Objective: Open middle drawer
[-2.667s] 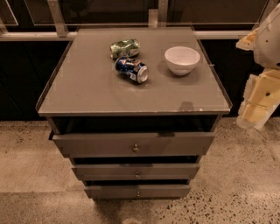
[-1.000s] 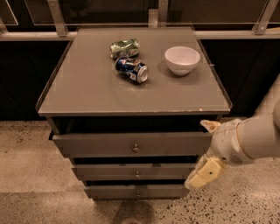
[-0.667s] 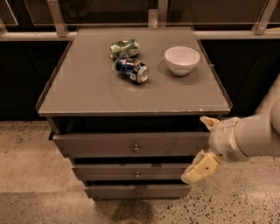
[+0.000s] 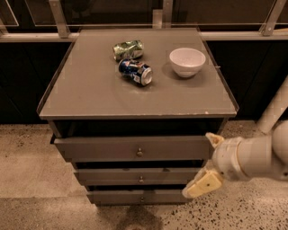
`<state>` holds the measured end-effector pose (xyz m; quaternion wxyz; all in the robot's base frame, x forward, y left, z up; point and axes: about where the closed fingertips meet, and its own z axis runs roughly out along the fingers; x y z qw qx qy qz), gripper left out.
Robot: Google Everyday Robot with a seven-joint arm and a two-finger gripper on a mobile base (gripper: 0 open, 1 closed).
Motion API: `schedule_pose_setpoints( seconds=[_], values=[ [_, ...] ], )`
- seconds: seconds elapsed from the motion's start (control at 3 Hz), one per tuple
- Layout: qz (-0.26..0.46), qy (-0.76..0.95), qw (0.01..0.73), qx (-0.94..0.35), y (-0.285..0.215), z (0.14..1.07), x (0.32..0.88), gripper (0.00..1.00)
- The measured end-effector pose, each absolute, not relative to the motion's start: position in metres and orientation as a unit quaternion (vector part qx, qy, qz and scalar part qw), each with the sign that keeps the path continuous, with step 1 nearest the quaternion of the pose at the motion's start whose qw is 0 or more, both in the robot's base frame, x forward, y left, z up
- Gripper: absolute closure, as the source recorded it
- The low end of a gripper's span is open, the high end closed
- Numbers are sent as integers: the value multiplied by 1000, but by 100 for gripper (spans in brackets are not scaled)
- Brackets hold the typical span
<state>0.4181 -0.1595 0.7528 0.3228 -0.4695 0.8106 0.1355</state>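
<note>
Jaws: spread wide, holding nothing.
Gripper (image 4: 208,162): near right of the cabinet front, beside the middle drawer's right end.
Middle drawer (image 4: 121,176): second of three, faces near, long axis left-right, knob central.
Hidden: drawer insides; the drawer's right corner behind the lower finger (image 4: 202,185).
Bowl (image 4: 187,61): on the cabinet top (image 4: 85,90), far right, looks empty.
Cans (image 4: 135,72): two, lying left of the bowl.

- A grey flat-topped cabinet (image 4: 90,85) stands on a pale speckled floor (image 4: 27,179) in dim, warm light.
- Behind the cabinet, dark glazed panels (image 4: 99,11) sit above a pale horizontal rail (image 4: 27,37), crossed by slanted metal struts (image 4: 58,18).
- Either side of the cabinet, below the rail, the wall (image 4: 18,85) is near black.
- A dark patch (image 4: 135,220) marks the floor at the cabinet's foot.
- The gripper (image 4: 207,161) hangs by the cabinet's right front edge, fingers spread.
</note>
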Motion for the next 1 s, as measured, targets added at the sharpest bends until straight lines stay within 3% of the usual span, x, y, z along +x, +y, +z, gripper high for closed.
schedule_pose_setpoints(
  seconds=[0.67,1.0],
  values=[
    [197,843,318,-387,-142,610,388,0],
    [199,846,318,-380,-142,601,390,19]
  ],
)
